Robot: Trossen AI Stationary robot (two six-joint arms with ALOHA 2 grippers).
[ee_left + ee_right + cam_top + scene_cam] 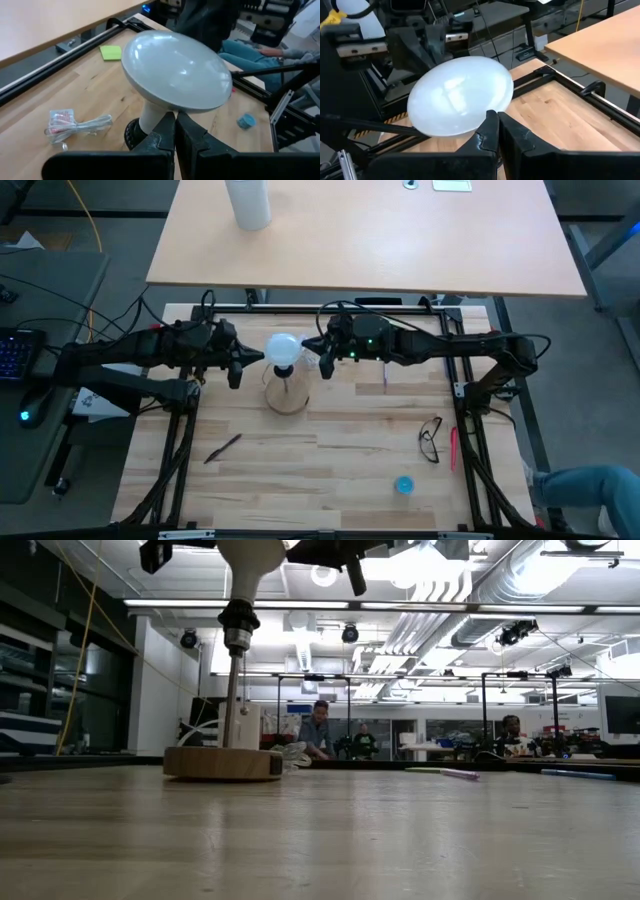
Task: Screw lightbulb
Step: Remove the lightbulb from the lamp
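Pale wood planking forms the table (330,470), framed by black rails, with a second, smoother tan desk (400,240) beyond it carrying a tall white cylinder (248,202). Near the table's far middle stands a round wooden disc (286,396) with a thin post and a black socket (238,618) at its top. The bulb (284,350) sits upright in that socket, screw base down; how far the thread is engaged cannot be told. Its globe is frosted white, smooth and broadly rounded, tapering through a pale cone neck (152,116). It is likely light, rigid, slippery and fragile, so any grip should be gentle. The widest part of the globe looks like the best place to take hold, with fingers on opposite sides, since that gives turning leverage; the neck is narrower but sits close to the socket. The left gripper (237,370) hangs just beside the bulb on one side, fingers pressed together and holding nothing, tips near the neck. The right gripper (322,358) faces it from the other side, likewise closed and empty, tips just under the globe's edge. Both would need to open before grasping. Loose items lie well apart on the table: black glasses (430,440), a pen (222,448), a small blue piece (404,485).
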